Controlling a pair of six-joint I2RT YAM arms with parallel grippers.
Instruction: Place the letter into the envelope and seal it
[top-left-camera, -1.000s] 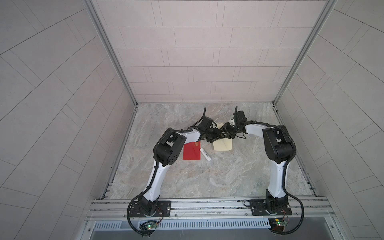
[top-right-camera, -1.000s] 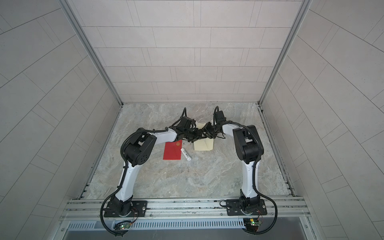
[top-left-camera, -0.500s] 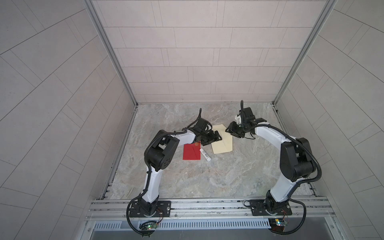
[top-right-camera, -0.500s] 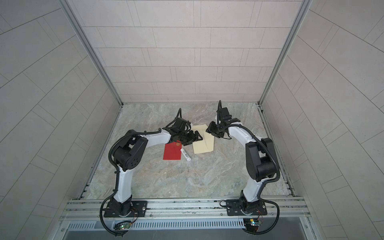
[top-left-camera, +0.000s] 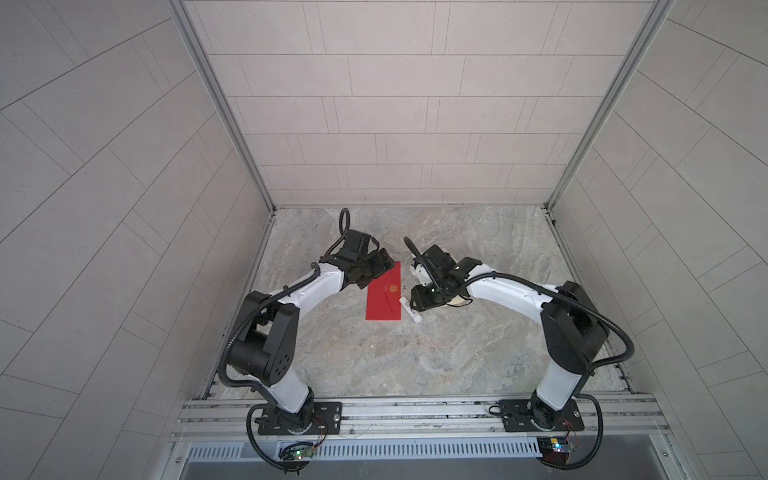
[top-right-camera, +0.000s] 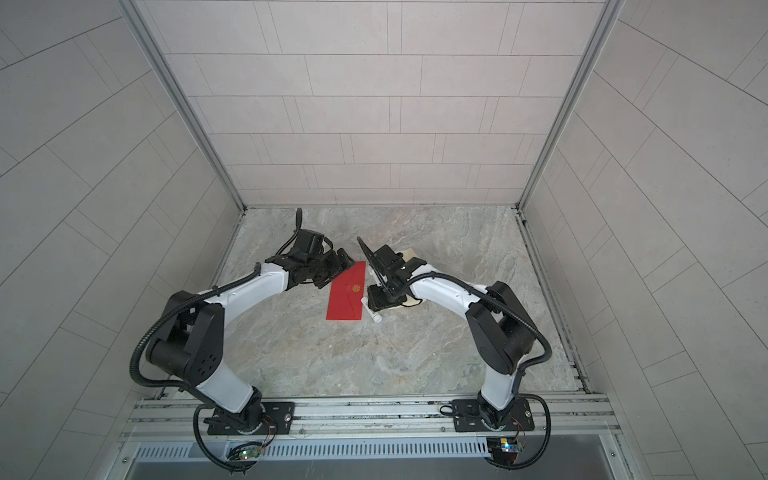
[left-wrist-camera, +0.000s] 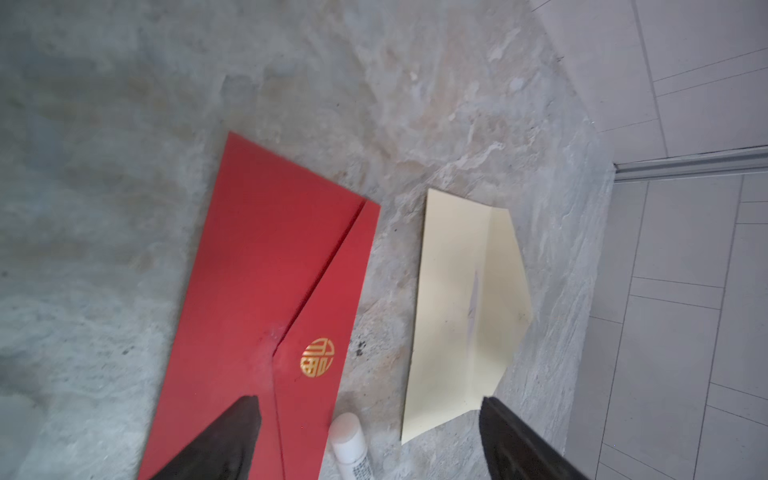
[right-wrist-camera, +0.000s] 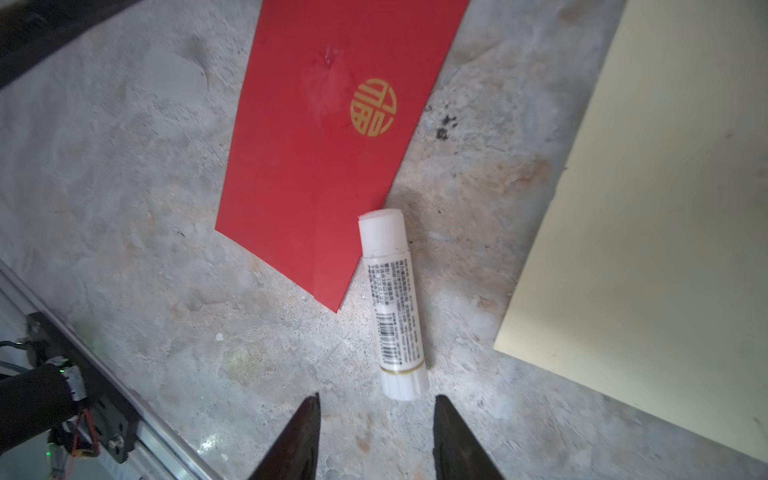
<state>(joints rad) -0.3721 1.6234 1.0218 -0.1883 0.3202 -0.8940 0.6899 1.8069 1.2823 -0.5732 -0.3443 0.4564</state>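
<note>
The red envelope (top-left-camera: 384, 297) lies flat on the marble table, its flap with the gold emblem (left-wrist-camera: 318, 357) folded down. To its right lies the cream letter (left-wrist-camera: 465, 307), mostly hidden under my right arm in both top views, with bits of its far and near edges showing. Between them is a white glue stick (right-wrist-camera: 392, 307). My left gripper (left-wrist-camera: 368, 401) hangs wide open and empty over the envelope's far end (top-left-camera: 386, 262). My right gripper (right-wrist-camera: 377, 398) is open, its tips just short of the glue stick's base, touching nothing.
Tiled walls close the table in at the back and on both sides. An aluminium rail (top-left-camera: 415, 411) carrying both arm bases runs along the front edge. Bare marble lies between the envelope and that rail.
My left gripper has opened wide and pulled back to the envelope's far end. My right gripper swung from the letter's far side to above the glue stick.
</note>
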